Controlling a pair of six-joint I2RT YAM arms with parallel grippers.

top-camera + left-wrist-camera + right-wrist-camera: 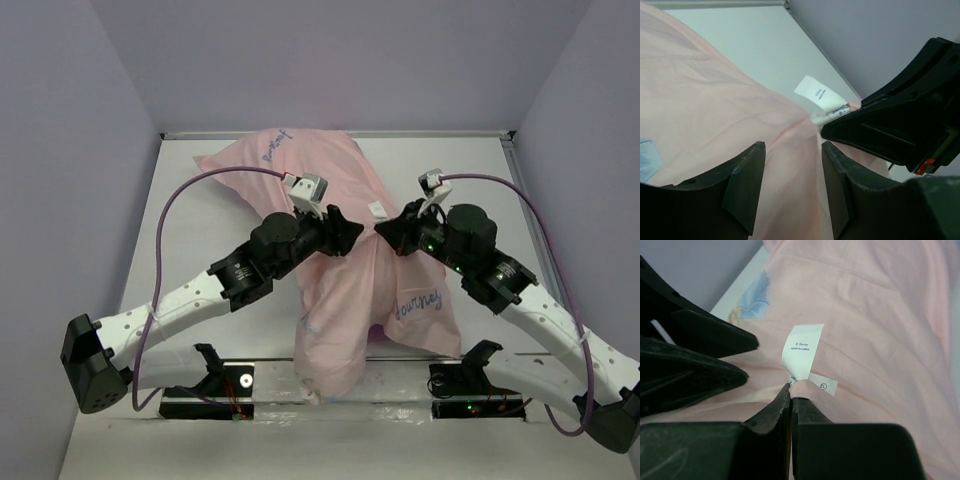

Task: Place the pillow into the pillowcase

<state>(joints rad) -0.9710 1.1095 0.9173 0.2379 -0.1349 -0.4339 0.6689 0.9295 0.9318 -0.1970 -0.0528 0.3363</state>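
Top external: limp pillowcase (345, 290) pinched by right claw (383, 228).

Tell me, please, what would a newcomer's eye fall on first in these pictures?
The pale pink pillowcase dominates, sprawled down the middle of the table from its far edge to the near one. Both arms meet above it. The right gripper is pinched shut on a fold beside a white tag, and the left gripper stands open facing it.

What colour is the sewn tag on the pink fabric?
White with small dark print; the tag shows best in the right wrist view.
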